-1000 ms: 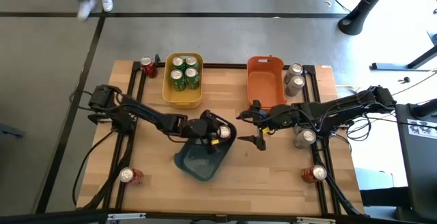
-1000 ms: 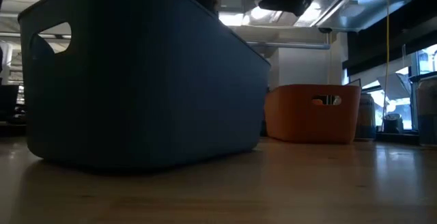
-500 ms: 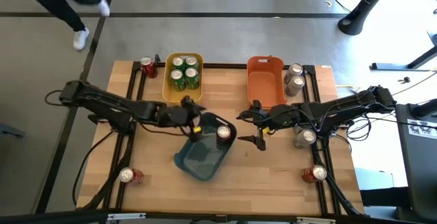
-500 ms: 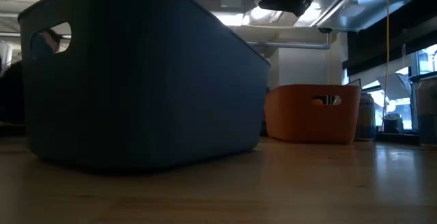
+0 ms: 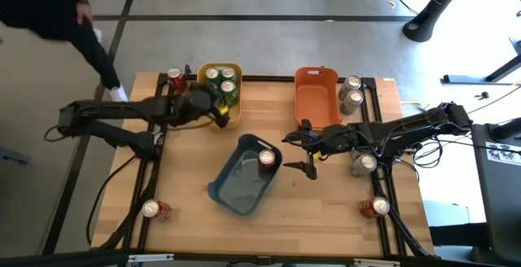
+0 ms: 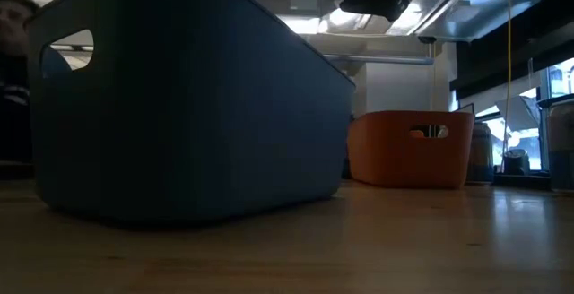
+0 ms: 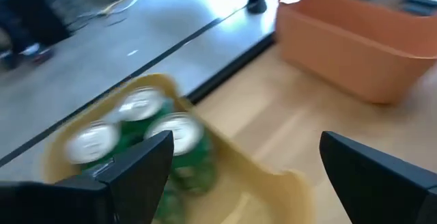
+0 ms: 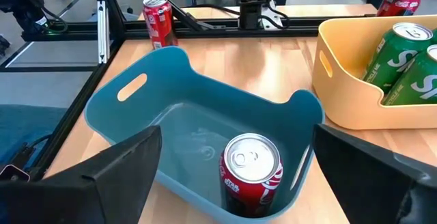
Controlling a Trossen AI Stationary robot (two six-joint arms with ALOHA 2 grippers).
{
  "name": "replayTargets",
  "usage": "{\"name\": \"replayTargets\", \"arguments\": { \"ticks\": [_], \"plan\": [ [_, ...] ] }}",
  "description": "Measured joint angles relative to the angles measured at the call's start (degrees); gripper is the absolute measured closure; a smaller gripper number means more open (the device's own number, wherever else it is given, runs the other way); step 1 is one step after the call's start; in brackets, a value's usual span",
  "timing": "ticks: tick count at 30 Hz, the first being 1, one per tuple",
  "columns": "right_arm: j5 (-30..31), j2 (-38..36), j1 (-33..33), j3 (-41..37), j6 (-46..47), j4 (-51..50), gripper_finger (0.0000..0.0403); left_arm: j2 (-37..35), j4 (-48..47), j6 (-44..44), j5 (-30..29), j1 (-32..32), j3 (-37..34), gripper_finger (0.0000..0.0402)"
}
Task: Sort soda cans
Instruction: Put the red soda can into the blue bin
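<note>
My left gripper point(image 5: 218, 110) point(image 7: 246, 157) hovers open and empty over the near part of the yellow bin point(image 5: 232, 120), which holds green cans point(image 5: 221, 76) point(image 7: 179, 132). My right gripper point(image 5: 304, 147) point(image 8: 235, 157) waits open at the right of the blue bin point(image 5: 238, 187) point(image 8: 171, 108). One red can point(image 5: 266, 159) point(image 8: 250, 166) stands upright in that bin's far right corner. More red cans stand at the table's corners point(image 5: 175, 78) point(image 5: 153, 210) point(image 5: 374, 207). Silver cans stand right of the orange bin point(image 5: 352, 84) point(image 5: 364, 163).
The orange bin point(image 5: 316, 96) point(image 6: 413, 146) stands at the far edge, right of the middle. Black rails point(image 5: 155, 137) run along both table sides. A person in dark clothes point(image 5: 49, 6) walks past the far left corner. Bare wood lies near the front edge.
My left gripper has drawn back from the red can in the blue bin, moving toward the table's far left until it is over the yellow bin. The red can stays standing in the blue bin. The person has walked closer to the table.
</note>
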Motion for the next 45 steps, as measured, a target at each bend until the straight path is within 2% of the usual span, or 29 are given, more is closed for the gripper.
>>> {"name": "replayTargets", "arguments": {
  "ticks": [8, 12, 15, 18, 26, 33, 37, 45],
  "plan": [
    [0.0, 0.0, 0.0, 0.0, -1.3, 0.0, 0.0025, 1.4, -16.9, -2.6, -0.1, 16.8, 9.4, 0.0046],
    [0.0, 0.0, 0.0, 0.0, -1.5, 0.0, 0.0025, 1.5, -18.8, -2.6, 0.6, 24.5, 10.0, 0.0046],
    [0.1, 0.0, 0.0, 0.0, -1.5, -0.1, 0.0025, 1.5, -19.0, 0.1, 4.3, 28.3, 10.0, 0.0046],
    [0.1, 0.0, 0.0, 0.0, -1.7, -0.2, 0.0025, 1.5, -18.9, 3.7, 5.5, 30.0, 10.0, 0.0046],
    [0.1, 0.0, 0.0, 0.0, -2.0, -1.0, 0.0025, 1.5, -18.5, 6.6, 5.9, 30.5, 10.0, 0.0043],
    [0.1, 0.0, 0.0, 0.0, -2.0, -1.3, 0.0025, 1.7, -20.8, 5.3, 6.0, 34.4, 10.0, 0.0005],
    [0.1, 0.0, 0.0, 0.0, -2.0, -1.4, 0.0025, 1.7, -20.9, 3.8, 6.0, 36.6, 10.0, 0.0007],
    [0.2, 0.0, 0.0, 0.0, -2.8, -1.5, 0.0025, 2.2, -20.0, 0.7, 5.9, 36.5, 8.7, 0.0008]
  ]
}}
